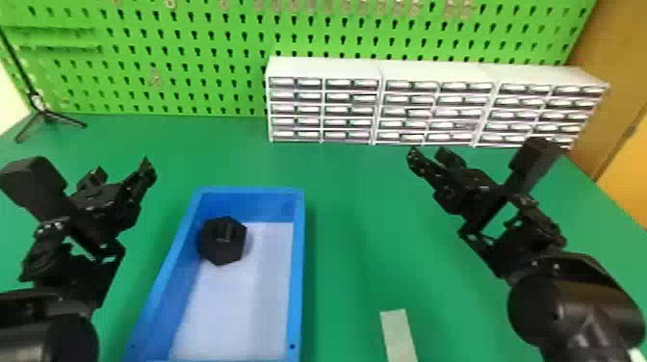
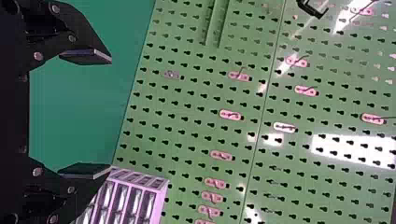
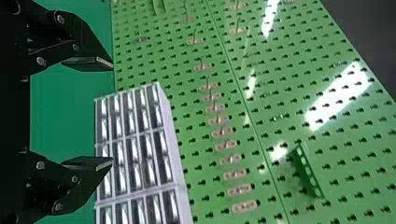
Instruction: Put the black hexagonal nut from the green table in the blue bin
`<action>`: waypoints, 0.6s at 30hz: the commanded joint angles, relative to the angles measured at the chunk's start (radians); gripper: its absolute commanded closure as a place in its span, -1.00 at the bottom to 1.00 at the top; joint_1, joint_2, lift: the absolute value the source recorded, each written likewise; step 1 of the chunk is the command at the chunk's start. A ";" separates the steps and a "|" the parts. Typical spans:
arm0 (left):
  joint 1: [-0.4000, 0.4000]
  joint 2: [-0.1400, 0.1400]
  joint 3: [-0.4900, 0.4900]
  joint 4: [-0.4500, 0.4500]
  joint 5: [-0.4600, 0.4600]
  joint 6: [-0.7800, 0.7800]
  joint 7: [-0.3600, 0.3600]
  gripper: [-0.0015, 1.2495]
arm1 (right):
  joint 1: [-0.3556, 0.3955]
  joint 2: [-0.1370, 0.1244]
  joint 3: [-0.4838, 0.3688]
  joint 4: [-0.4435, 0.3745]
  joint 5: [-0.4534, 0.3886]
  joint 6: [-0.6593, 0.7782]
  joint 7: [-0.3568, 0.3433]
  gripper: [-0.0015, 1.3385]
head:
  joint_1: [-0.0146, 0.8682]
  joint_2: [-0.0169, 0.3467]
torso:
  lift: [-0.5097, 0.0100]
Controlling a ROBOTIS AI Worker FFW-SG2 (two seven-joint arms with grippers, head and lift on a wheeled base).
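Note:
The black hexagonal nut (image 1: 223, 240) lies inside the blue bin (image 1: 299, 269), near its far left corner and on the pale bottom. To the left of the bin, above the green table (image 1: 356, 216), is my left gripper (image 1: 121, 169), holding nothing. My right gripper (image 1: 429, 155) is well to the right of the bin, in front of the drawer cabinets, and is empty too. In the left wrist view the left gripper (image 2: 111, 114) has its fingers wide apart. Likewise, the right wrist view has the right gripper (image 3: 113, 114) standing open.
White drawer cabinets (image 1: 323, 67) stand along the back of the table before a green pegboard (image 1: 192, 58). A small black tripod (image 1: 44, 111) is at the far left. One pale strip (image 1: 398, 334) lies near the front, right of the bin.

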 commanded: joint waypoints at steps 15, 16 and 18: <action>-0.026 0.000 0.012 -0.005 0.012 0.000 -0.012 -0.31 | 0.067 0.065 -0.219 -0.035 0.058 -0.002 0.000 -0.20 | 0.60 -0.86 | 0.59; -0.029 0.000 0.012 -0.006 0.013 0.000 -0.012 -0.31 | 0.072 0.065 -0.228 -0.035 0.058 -0.002 0.000 -0.20 | 0.60 -0.86 | 0.59; -0.038 0.000 0.011 -0.006 0.017 0.000 -0.014 -0.31 | 0.076 0.065 -0.245 -0.035 0.058 -0.002 0.000 -0.20 | 0.60 -0.86 | 0.59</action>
